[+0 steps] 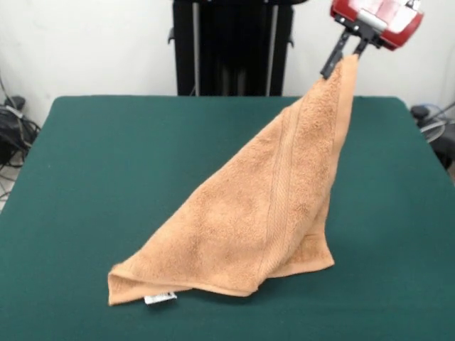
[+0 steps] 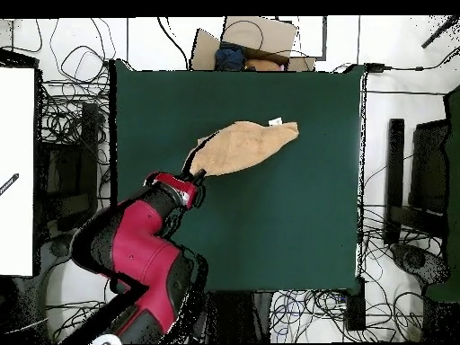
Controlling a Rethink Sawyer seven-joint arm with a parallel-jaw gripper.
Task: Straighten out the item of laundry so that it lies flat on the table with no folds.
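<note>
1. The gripper (image 1: pixel 345 55) is clenched on one corner of the towel (image 1: pixel 263 213) and holds that corner high above the tabletop (image 1: pixel 106 177).

2. The towel hangs from the pinched corner as a slanted, tent-like sheet. Its lower part rests on the tabletop toward the edge away from the robot, somewhat off centre, with its low corner and a small white tag (image 1: pixel 160 298) closest to that edge. In the overhead view the towel (image 2: pixel 243 146) stretches from the gripper (image 2: pixel 196 172) toward that same edge.

3. Handling, as a judgement: the cloth looks soft, limp and light. It drapes with no stiffness, so it will follow the gripper and sag under its own weight. The terry pile should drag on the felt-like top, not slide, which helps a pull spread it out.

4. A fold shows along the bottom: the trailing edge is doubled under near the tag, and a second layer peeks out at the lower side below the gripper.

5. Where to hold: a corner, as it is held, suits a thin pinch grip; the woven border band (image 1: pixel 281 177) is likely firmer than the pile and less prone to slip.

6. Risk: lowering straight down would probably pile the cloth onto itself; dragging away from the resting corner seems safer.
</note>
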